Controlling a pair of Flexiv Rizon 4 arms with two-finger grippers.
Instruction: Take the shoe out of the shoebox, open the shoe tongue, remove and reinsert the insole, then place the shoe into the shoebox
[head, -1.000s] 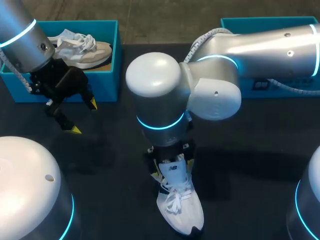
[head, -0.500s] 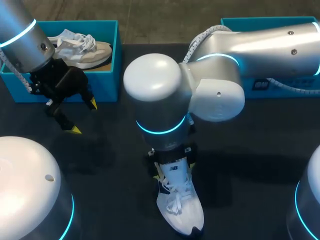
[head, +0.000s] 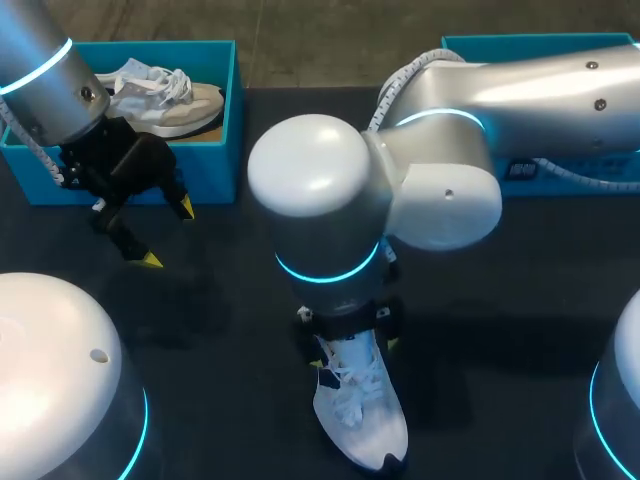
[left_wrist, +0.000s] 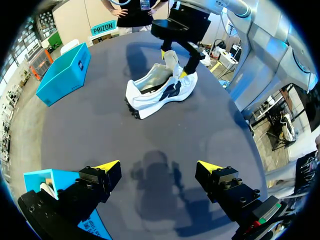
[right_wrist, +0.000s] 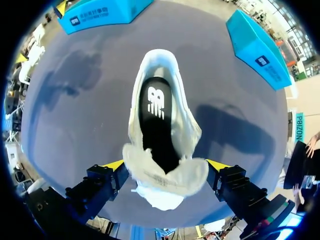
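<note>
Now for the insole (right_wrist: 154, 107): bring right end effector (right_wrist: 165, 166), wide open and gripping nothing, tips flanking the pulled-back tongue (right_wrist: 165, 182), past the tongue to the insole's heel end; pinch the edge and lift slowly. Probably worth steadying the toe with left end effector (left_wrist: 157, 167), likewise wide open and empty, hovering near the shoebox (head: 218, 150). Shoe (head: 362, 418) upright mid-worktop (head: 200, 320), well apart from both boxes. Dark matte surface; second shoe (head: 165, 95) inside the shoebox; another blue box (head: 480, 45) far right.
</note>
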